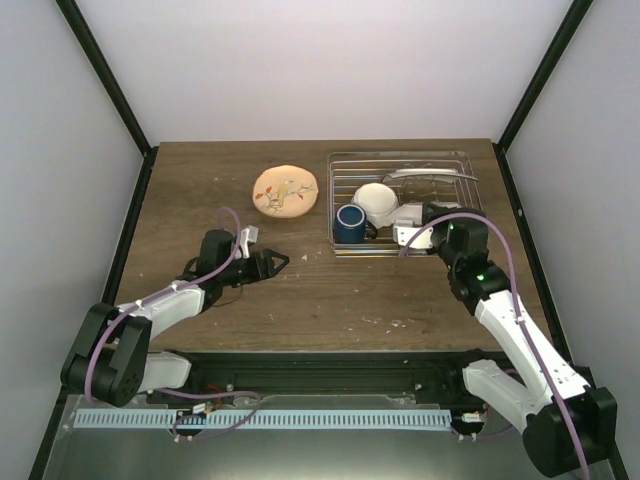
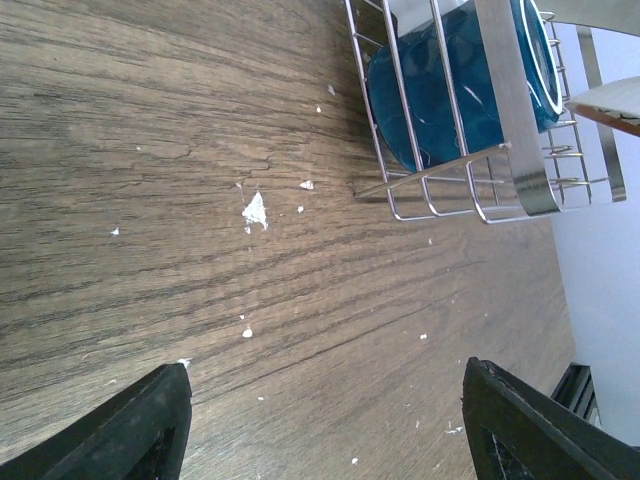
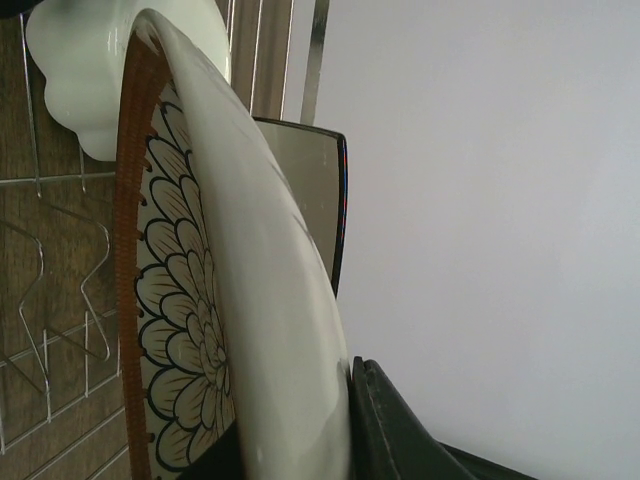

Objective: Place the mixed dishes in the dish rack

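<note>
Dark wood-grain table (image 1: 330, 300), flecked with white crumbs, sits inside plain pale walls (image 1: 320, 60).

The orange-rimmed patterned plate (image 3: 190, 330) stands on edge between the jaws of the right gripper (image 1: 405, 236). They are clamped on its upper rim, and it is upright over the near right part of the dish rack (image 1: 400, 158). Whether its edge has seated between the wires cannot be told.

Just past those jaws the white scalloped bowl (image 3: 70, 90) sits close against the plate's far edge; contact is unclear. Behind the plate's back lies the flat cream plate (image 3: 300, 190).

The blue mug (image 1: 350, 222) is in the rack's near left corner, straight ahead of the left gripper (image 1: 278, 262). That gripper's jaws are spread wide with nothing between them, low over bare wood.

Beyond the left jaws and off to one side, a round peach plate (image 1: 285, 190) lies flat on the table, near the rack but outside it.

By my reading the job is well along. Bowl, mug and cream plate are loaded, and the patterned plate is at the rack but not let go. The peach plate is left to collect.
</note>
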